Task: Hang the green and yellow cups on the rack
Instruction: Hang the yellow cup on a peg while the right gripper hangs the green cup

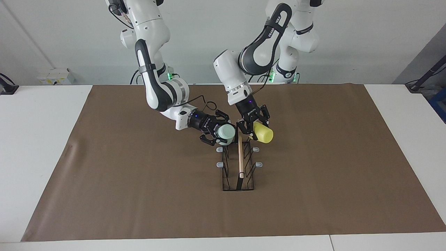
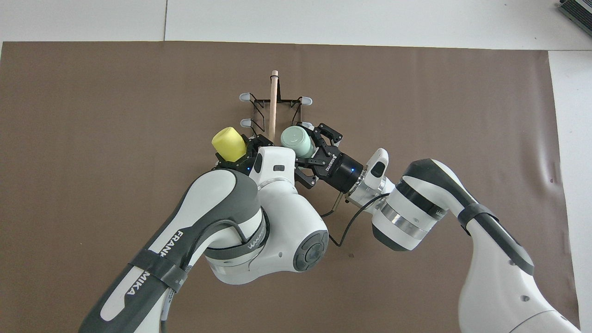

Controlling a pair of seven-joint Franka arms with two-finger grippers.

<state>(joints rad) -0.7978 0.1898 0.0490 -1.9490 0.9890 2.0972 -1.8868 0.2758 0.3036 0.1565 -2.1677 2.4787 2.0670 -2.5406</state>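
— So where do the cups sit against the rack (image 1: 238, 167)?

— Both are up at the rack's end nearest the robots, one on each side of the wooden rod (image 1: 240, 155). The yellow cup (image 1: 263, 132) is clamped in the left gripper (image 1: 254, 129), tipped on its side over the pegs on the left arm's side. The green cup (image 1: 225, 134) is clamped in the right gripper (image 1: 213, 134), also lying over, on the right arm's side of the rod.

— And which way does the rack run?

— Its long axis points straight away from the robots, so the rod runs between the two cups. Each arm is nearer its own row of grey-tipped pegs (image 2: 244, 123); neither needs to cross, I'd judge.

— Are the cups on pegs already?

— I can't tell; they look close to the nearest pegs, but whether either is seated is hidden by the grippers.

— Around them?

— A brown mat (image 1: 139, 181) covers the white table (image 1: 38, 139), and the rack stands on the mat. A pale wall stands at the robots' end.
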